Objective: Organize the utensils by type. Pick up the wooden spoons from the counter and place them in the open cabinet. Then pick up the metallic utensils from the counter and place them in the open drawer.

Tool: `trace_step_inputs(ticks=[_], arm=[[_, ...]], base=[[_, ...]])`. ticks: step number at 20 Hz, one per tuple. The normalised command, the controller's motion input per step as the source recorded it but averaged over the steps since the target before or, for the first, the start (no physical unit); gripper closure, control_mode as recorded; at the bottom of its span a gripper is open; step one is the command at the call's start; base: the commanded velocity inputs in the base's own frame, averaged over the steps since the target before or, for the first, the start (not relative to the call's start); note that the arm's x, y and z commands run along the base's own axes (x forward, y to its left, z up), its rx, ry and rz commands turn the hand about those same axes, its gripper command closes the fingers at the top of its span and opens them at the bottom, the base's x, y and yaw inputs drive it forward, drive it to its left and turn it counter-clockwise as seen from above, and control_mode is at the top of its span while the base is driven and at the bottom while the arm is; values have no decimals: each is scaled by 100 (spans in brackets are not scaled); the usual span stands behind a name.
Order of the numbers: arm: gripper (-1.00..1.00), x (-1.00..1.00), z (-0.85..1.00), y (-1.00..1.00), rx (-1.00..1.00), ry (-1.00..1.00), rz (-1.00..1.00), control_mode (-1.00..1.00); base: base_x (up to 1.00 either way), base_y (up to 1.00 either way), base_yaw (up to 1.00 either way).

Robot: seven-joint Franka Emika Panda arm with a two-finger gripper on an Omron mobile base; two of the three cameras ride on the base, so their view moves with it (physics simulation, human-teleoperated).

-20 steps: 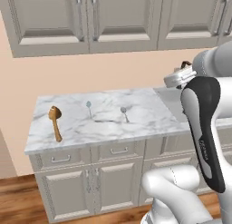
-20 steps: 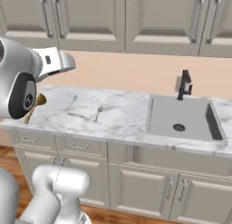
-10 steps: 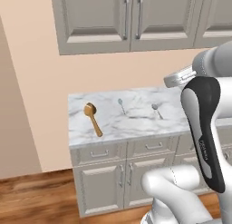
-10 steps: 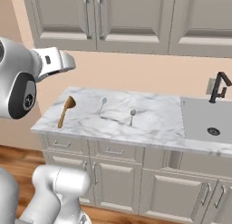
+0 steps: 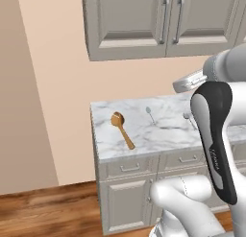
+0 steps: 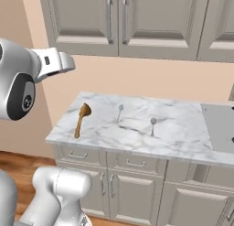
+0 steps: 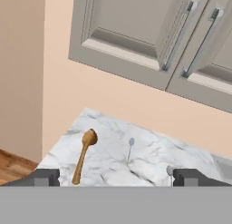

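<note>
Hovering well back from the counter (image 6: 178, 129), the gripper (image 7: 116, 177) holds its two dark fingertips (image 7: 43, 177) spread wide with nothing between them, looking out over the marble slab toward the upper cabinets (image 7: 149, 32), whose doors appear shut from here. A large orange-brown wooden spoon (image 6: 81, 119) lies near the counter's left end, its round bowl toward the wall and its handle running out toward the front edge. A pale teal spoon (image 6: 119, 112) rests just to its right, and a silver-grey spoon (image 6: 153, 126) sits farther right, toward the sink (image 6: 219, 129). Nothing has been lifted, so the task looks to be at its very start, with the wooden spoon the likely first pick. To do it well, the hand would need to come down squarely over the middle of the handle, with the fingers turned across its length so they close on the narrow sides, and stay clear of the teal spoon close by. No open cabinet or open drawer can be made out.
</note>
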Motion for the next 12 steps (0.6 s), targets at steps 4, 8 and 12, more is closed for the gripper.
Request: trace_step_inputs(ticks=[4, 8, 12], arm=[[-100, 0, 0, 0, 0, 0, 0, 100], [-100, 0, 0, 0, 0, 0, 0, 100], [-100, 0, 0, 0, 0, 0, 0, 100]], base=[[44, 31, 0], [45, 36, 0], [51, 42, 0]])
